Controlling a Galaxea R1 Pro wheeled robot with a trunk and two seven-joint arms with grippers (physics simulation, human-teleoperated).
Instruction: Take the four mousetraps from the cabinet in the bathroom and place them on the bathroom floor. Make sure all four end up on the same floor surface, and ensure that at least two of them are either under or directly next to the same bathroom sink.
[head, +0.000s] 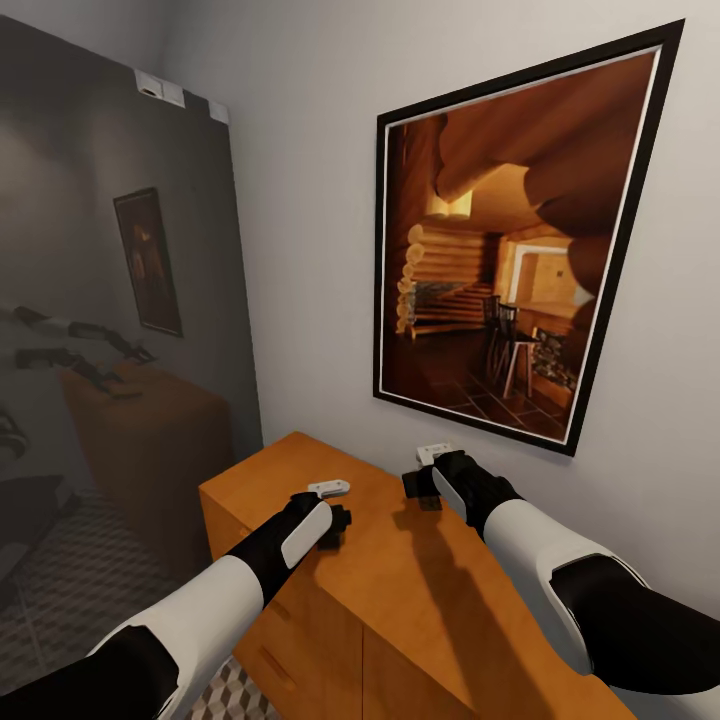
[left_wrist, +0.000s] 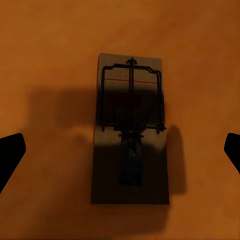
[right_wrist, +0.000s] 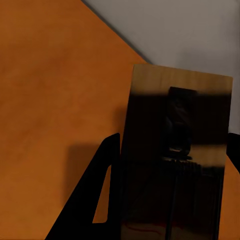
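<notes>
The left gripper (left_wrist: 120, 150), fingers spread wide, hangs right over a mousetrap (left_wrist: 130, 130) lying flat on the cabinet (head: 400, 570), seemingly lined up to grasp, while the right gripper (right_wrist: 170, 165) pinches a second trap (right_wrist: 175, 160) clear of the top.

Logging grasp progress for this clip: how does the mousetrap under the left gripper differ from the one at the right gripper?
The left mousetrap lies flat on the cabinet top, untouched between the left gripper's wide-open jaws. The right mousetrap sits between the right gripper's jaws, its far end reaching past the cabinet's back edge against the wall. Both are small wooden boards with dark wire.
</notes>
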